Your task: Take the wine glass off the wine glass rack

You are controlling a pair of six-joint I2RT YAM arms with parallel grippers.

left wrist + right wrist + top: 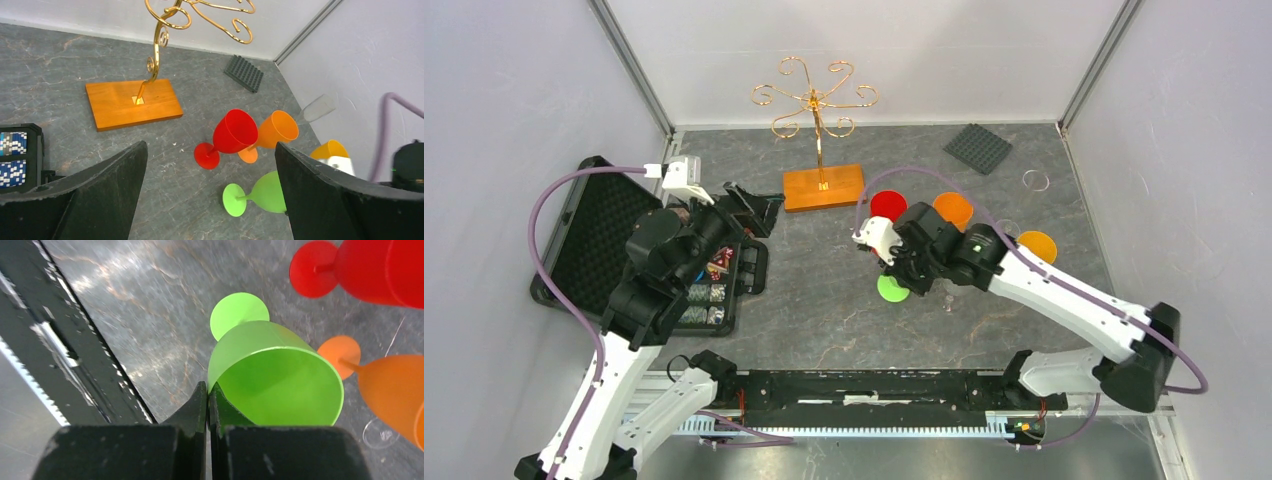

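The right gripper [207,387] pinches between its fingers the thin rim of the green wine glass [272,370], probably light, slippery plastic; the left gripper [210,145] stands wide.

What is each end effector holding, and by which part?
Right end effector pinches the green glass at its rim, apparently with one finger inside the bowl. Left end effector is open and holds nothing.

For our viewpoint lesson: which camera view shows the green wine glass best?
Right wrist view: the green wine glass fills the frame, bowl, rim and foot visible. Left wrist view shows its foot and part of the bowl, the rest behind a finger of the left gripper. Top view shows only a green patch beside the right arm.
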